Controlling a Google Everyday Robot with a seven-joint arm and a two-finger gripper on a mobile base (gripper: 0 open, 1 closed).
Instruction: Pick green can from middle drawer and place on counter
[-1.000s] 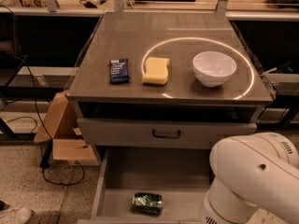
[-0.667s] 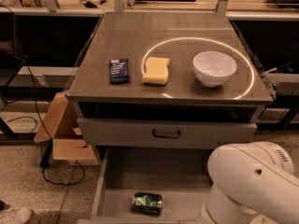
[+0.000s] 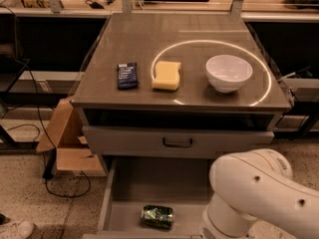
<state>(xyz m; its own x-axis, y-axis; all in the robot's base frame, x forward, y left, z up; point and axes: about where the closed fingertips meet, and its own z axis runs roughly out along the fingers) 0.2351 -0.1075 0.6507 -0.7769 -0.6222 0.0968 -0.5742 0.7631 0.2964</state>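
Observation:
The green can (image 3: 157,216) lies on its side on the floor of the open middle drawer (image 3: 144,183), near the drawer's front edge. The counter (image 3: 144,39) is the flat grey-brown cabinet top above, with a bright ring of light reflected on it. A white arm segment (image 3: 259,195) fills the lower right corner and covers the right part of the drawer. The gripper itself is out of view.
On the counter lie a dark blue snack packet (image 3: 127,75), a yellow sponge (image 3: 167,75) and a white bowl (image 3: 229,72). A closed drawer front with a dark handle (image 3: 177,143) sits above the open drawer. A cardboard box (image 3: 67,141) and cables lie on the floor at left.
The white arm has shifted left and slightly down across the lower right corner, covering more of the drawer. The can and the counter items have not moved.

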